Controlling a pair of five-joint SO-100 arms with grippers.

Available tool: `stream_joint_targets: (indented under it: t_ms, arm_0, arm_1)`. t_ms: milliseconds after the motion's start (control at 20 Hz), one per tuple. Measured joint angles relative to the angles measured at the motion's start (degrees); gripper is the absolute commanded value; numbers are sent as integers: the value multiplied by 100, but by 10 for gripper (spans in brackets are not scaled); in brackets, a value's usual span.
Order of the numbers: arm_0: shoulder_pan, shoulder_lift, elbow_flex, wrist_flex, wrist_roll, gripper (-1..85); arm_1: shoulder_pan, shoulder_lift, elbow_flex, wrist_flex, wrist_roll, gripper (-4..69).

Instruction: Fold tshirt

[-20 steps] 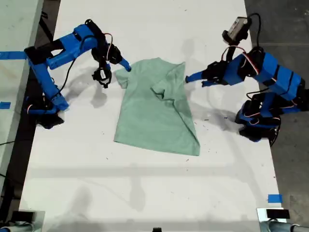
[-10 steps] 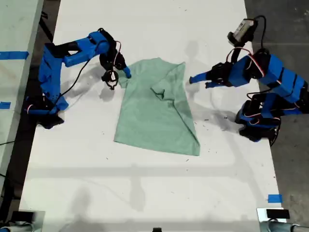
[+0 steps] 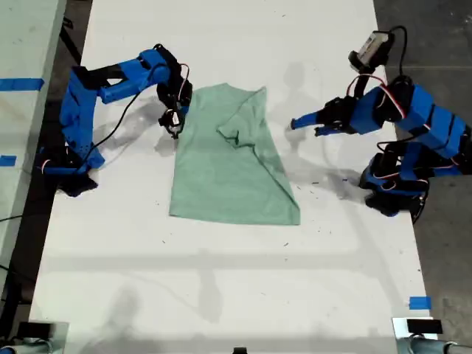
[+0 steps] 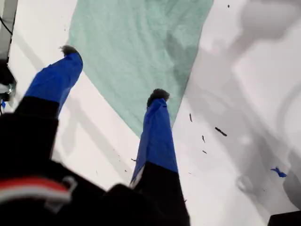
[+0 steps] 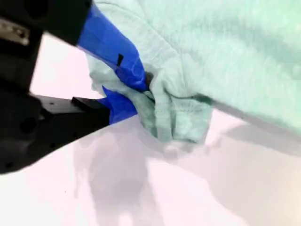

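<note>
The pale mint-green tshirt point(image 3: 232, 158) lies mid-worktop point(image 3: 221, 295); the second claw point(image 5: 141, 94), clamped on its sleeve edge, should lift low and carry evenly across, while the first claw point(image 4: 113, 73) hangs spread and empty.

no readable text, labels or numbers anywhere, perhaps only for want of sharpness
</note>
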Motion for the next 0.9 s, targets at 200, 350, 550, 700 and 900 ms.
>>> stream_joint_targets:
  t_ms: [200, 350, 550, 700, 900]
  arm_0:
    - [-26, 1037, 18, 571, 44, 0]
    - [158, 1784, 18, 853, 123, 0]
    - [888, 1863, -457, 220, 211, 0]
    - [1459, 800, -1591, -439, 404, 0]
    - [1723, -510, -1995, -1582, 404, 143]
  arm_1:
    - [0, 114, 158, 0, 18, 262]
    - [0, 114, 167, 0, 18, 258]
    - [0, 114, 193, 0, 18, 255]
    - [0, 114, 229, -35, 18, 253]
    - [-141, 132, 229, -35, 141, 253]
